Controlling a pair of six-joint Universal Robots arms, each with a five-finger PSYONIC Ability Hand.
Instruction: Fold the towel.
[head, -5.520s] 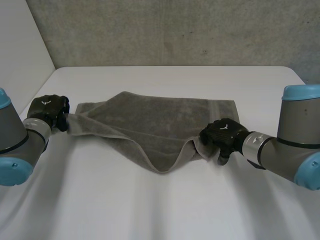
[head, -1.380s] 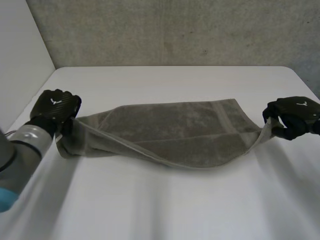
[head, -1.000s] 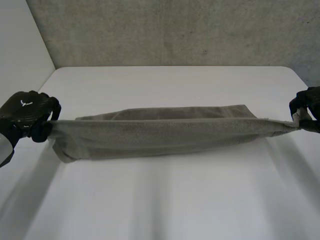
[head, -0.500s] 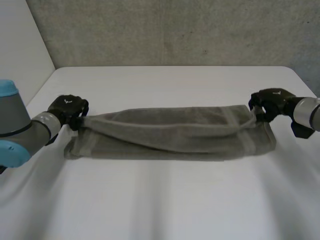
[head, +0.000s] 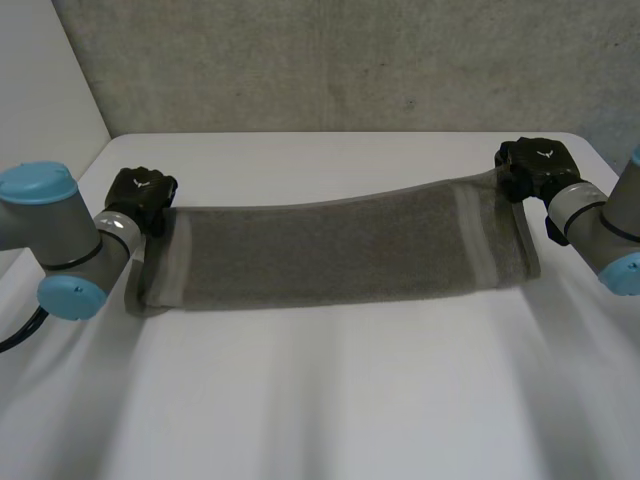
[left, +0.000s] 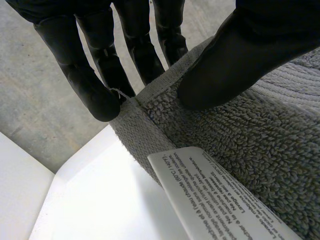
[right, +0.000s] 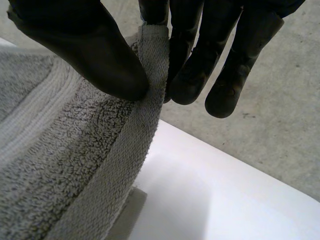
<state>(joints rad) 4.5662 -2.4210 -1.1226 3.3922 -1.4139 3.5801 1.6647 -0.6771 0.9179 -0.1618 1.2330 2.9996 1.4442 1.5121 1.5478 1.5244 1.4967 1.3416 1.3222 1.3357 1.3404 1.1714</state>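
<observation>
A grey towel (head: 330, 250) lies folded lengthwise into a long band across the white table (head: 330, 400). My left hand (head: 140, 195) holds its far left corner, thumb (left: 225, 65) pressing the towel's edge (left: 150, 100) against the fingers (left: 95, 90). A white care label (left: 215, 195) sticks out of the cloth under that palm. My right hand (head: 535, 165) holds the far right corner a little above the table. Its thumb (right: 95, 55) pinches the towel's hem (right: 150, 65) against the fingers (right: 195, 65).
A grey concrete wall (head: 350, 60) stands behind the table's far edge, close to both hands. A white side panel (head: 40, 110) rises at the left. Bare table spreads in front of the towel.
Both hands have carried the held towel edge away from me to the far side, laying the top layer flat over the lower one. The sagging fold is gone.
</observation>
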